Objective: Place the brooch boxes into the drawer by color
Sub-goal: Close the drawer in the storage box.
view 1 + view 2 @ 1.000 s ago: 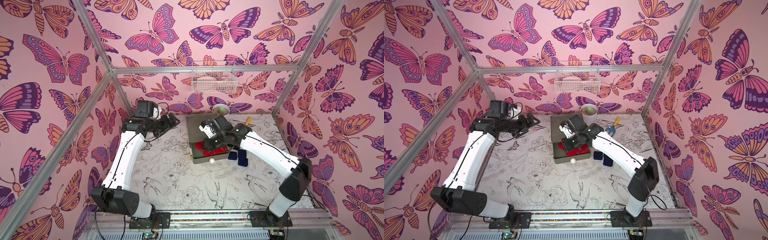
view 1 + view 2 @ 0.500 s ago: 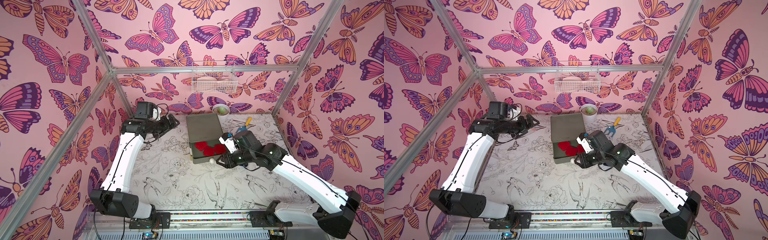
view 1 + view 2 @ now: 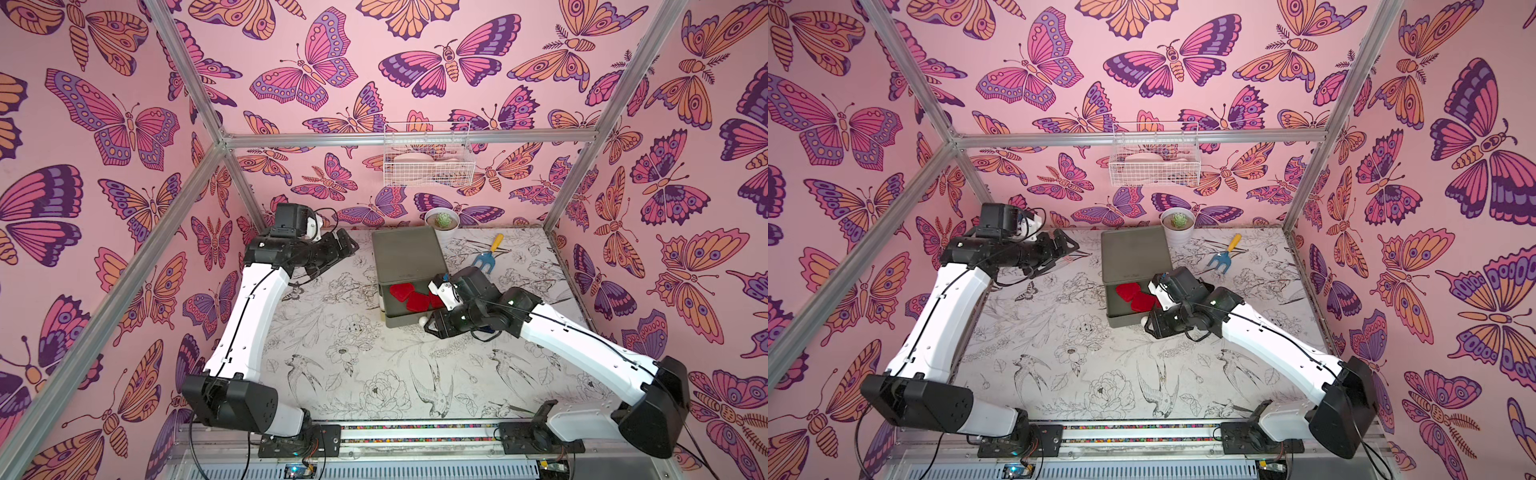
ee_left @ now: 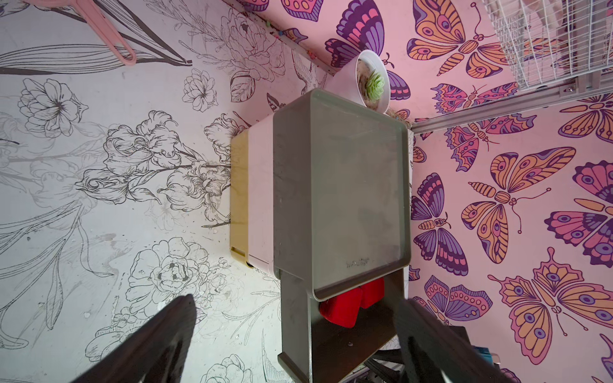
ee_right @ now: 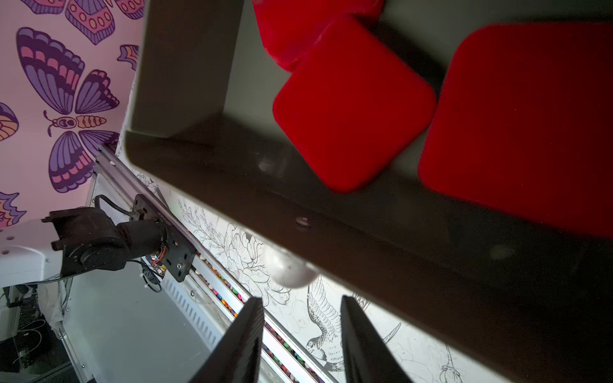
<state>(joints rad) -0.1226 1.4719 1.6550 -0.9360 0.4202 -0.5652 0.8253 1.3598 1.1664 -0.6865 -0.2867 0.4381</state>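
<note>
Low before the drawer (image 3: 405, 321), the right claw (image 5: 302, 298) gapes empty; the left claw (image 4: 295, 300) hangs spread wide.

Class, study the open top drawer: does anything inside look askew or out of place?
The three red brooch boxes in the open grey-green drawer lie askew: turned at different angles and overlapping, not in a row. Nothing looks spilled or damaged.

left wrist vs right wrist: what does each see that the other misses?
Only left wrist: the chest's white tier and yellow tier, the plant pot, the wire basket. Only right wrist: the drawer's knob just ahead of the open right gripper, and a third red box. Both: the open top drawer holding red boxes.
</note>
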